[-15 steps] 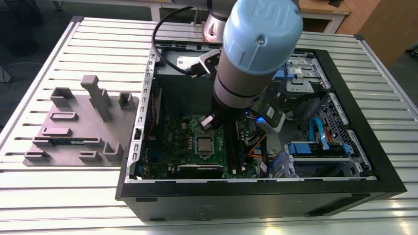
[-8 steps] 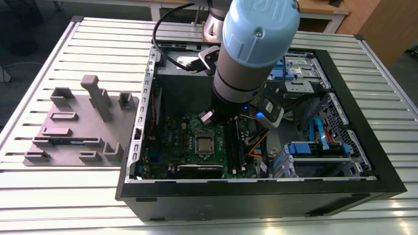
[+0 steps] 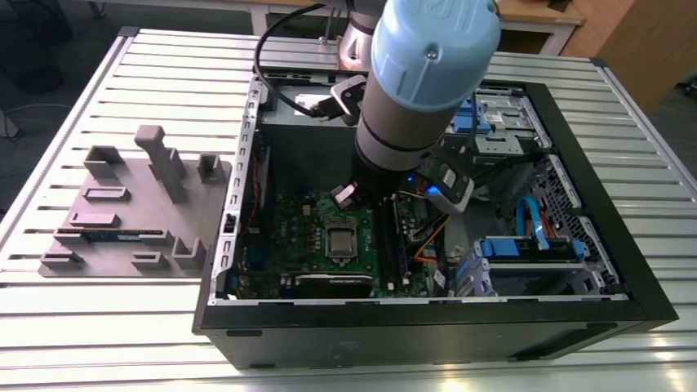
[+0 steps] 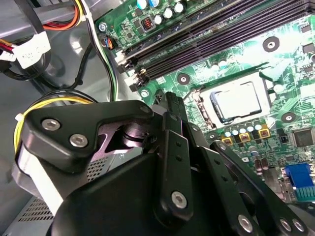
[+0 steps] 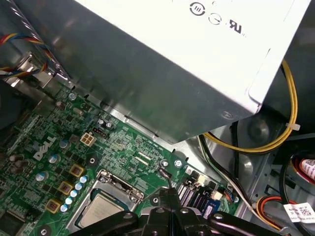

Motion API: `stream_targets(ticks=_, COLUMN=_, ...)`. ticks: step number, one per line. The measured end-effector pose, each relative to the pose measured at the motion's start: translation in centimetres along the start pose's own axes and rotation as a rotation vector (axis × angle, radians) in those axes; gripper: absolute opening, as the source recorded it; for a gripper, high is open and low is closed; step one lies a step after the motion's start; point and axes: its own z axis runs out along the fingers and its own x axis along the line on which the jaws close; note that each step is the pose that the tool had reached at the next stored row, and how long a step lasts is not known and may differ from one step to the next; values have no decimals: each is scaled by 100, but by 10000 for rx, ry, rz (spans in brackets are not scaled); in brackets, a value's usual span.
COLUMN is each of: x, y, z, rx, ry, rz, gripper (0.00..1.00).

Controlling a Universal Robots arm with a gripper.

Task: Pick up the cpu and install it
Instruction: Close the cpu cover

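cpu [image 3: 341, 240] lay in socket [image 4: 203, 109], lower centre of exterior view | gripper [image 5: 167, 194] clenched on nothing near it | placement looked done

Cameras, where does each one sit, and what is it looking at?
Exterior view: high up, away from the robot, looking down into the open computer case on the slatted table; the grey and blue arm shows.
Second wrist view: on the arm, looking past the black hand at the green motherboard and the cpu in its socket.
First wrist view: on the arm, facing the motherboard and grey power supply box; the hand shows too.
Shared: all three see the cpu.
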Motion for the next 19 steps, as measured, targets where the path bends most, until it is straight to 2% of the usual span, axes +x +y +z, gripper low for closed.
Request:
stream_targets(ticks=8, x=55, y=-78, z=-27, rx=8, ry=5, rz=0, gripper=11)
stream_targets(ticks=12, x=94, y=-83, z=-34, rx=14, ry=9, rz=-1, gripper=11)
stream_targets(ticks=19, x=99, y=-86, z=-35, rx=25, ry=16, rz=-1, gripper=11)
